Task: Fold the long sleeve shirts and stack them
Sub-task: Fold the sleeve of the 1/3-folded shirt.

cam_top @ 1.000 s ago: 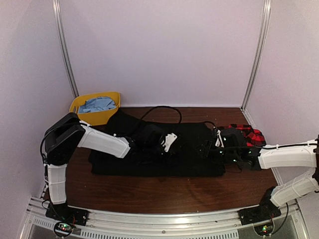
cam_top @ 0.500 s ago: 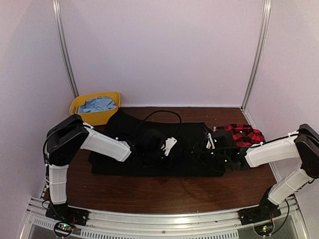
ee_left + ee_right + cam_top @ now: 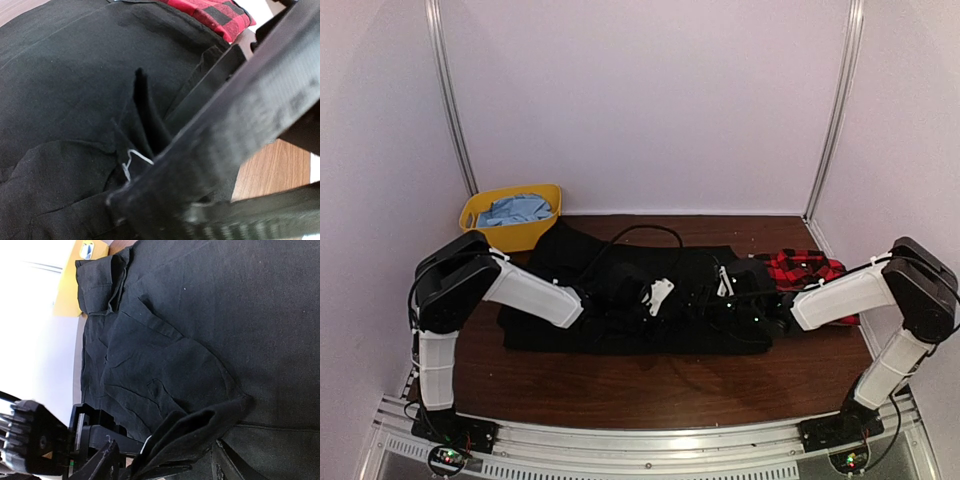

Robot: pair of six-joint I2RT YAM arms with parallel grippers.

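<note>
Farthest left, a yellow bin [image 3: 520, 238] holding blue cloth [image 3: 516, 209] stands just off the black shirt's [image 3: 550, 325] far-left corner. That shirt lies spread across the middle of the bench [image 3: 640, 385]. The left pincer [image 3: 658, 295] sits low over the shirt's middle, beside a raised ridge of its cloth; whether it grips cannot be told. The right pincer [image 3: 722, 296], over the shirt's right half, is open around a raised fold of the black cloth. The red-and-black plaid shirt [image 3: 805, 268] lies bunched at the black shirt's right edge.

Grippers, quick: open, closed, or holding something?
Left gripper: cannot tell.
Right gripper: open around a fold of the black shirt.
</note>
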